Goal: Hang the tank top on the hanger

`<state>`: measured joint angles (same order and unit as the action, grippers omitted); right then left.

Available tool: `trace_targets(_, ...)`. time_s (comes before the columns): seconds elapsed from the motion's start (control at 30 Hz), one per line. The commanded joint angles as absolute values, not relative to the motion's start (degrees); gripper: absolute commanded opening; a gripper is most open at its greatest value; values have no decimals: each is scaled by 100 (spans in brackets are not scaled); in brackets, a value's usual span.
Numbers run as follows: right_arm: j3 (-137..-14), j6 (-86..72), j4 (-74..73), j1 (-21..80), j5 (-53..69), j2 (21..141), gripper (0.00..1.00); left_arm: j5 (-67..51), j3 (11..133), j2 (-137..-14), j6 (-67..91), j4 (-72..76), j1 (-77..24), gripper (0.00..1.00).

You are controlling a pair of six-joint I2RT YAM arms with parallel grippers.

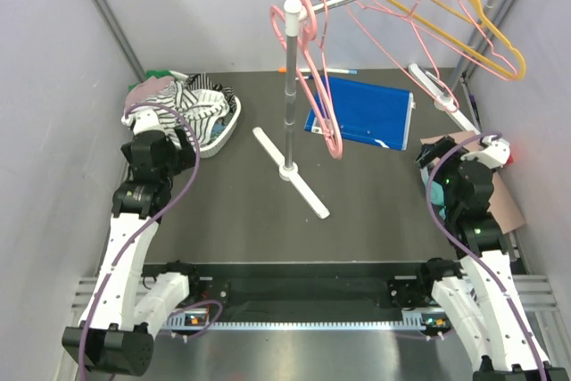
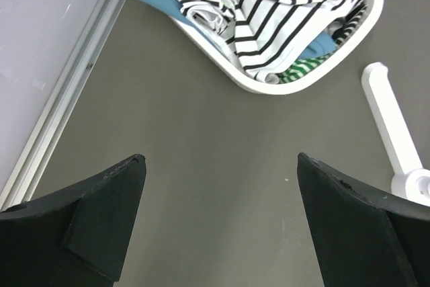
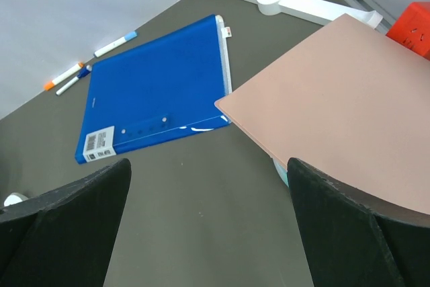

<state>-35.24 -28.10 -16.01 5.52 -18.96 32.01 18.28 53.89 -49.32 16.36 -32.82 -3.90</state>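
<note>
Tank top (image 2: 269, 15) in basket (image 2: 306, 80), beyond left pincer (image 2: 220, 160)

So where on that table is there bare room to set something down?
The widest bare patch is the near half of the table, between the rack's white foot and the arms' bases. Smaller: between that foot and the blue folder. Crowded: the laundry basket back left, folder and brown board on the right.
</note>
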Motion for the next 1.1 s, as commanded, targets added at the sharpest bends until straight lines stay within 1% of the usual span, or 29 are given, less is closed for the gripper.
trace_targets(0.0,-3656,-2751,-1196,580,-1802,3384,100,2048,5634,-5001,1547,-3235,-387,99)
trace_targets(0.13,-3639,-2760,-1099,580,-1819,3410,100,1523,5572,-5036,1074,-2840,-396,99)
trace_targets(0.23,-3647,-2760,-1090,580,-1819,3445,100,1354,5712,-5343,914,-2533,-387,99)
trace_targets(0.4,-3665,-2777,-1256,580,-1854,3419,100,1476,6441,-6607,870,-2224,-352,99)
trace_targets(0.57,-3586,-2821,-1432,580,-1925,3174,100,1336,7873,-8152,1142,-2180,-132,99)
trace_targets(0.63,-3533,-2882,-1476,580,-1986,3094,100,986,8346,-8532,1125,-2057,-123,97)
trace_targets(0.67,-3498,-2892,-1494,589,-1986,3033,100,880,8506,-8908,1134,-2065,-123,94)
trace_targets(0.73,-3480,-2927,-1520,571,-1986,3024,100,861,8962,-9288,1221,-2188,-114,92)
trace_targets(0.83,-3524,-2944,-1591,580,-1960,3041,100,1115,9394,-10052,1266,-2320,-71,88)
trace_targets(0.87,-3533,-2944,-1608,580,-1951,3058,100,1195,9483,-10168,1266,-2338,-62,86)
trace_targets(0.9,-3542,-2927,-1635,580,-1942,3067,100,1291,9570,-10282,1266,-2347,-44,83)
trace_targets(1.0,-3586,-2901,-1696,580,-1925,3094,100,1643,9852,-10634,1248,-2364,-44,78)
trace_targets(1.07,-3603,-2874,-1723,580,-1916,3111,100,1958,10080,-10862,1239,-2504,149,76)
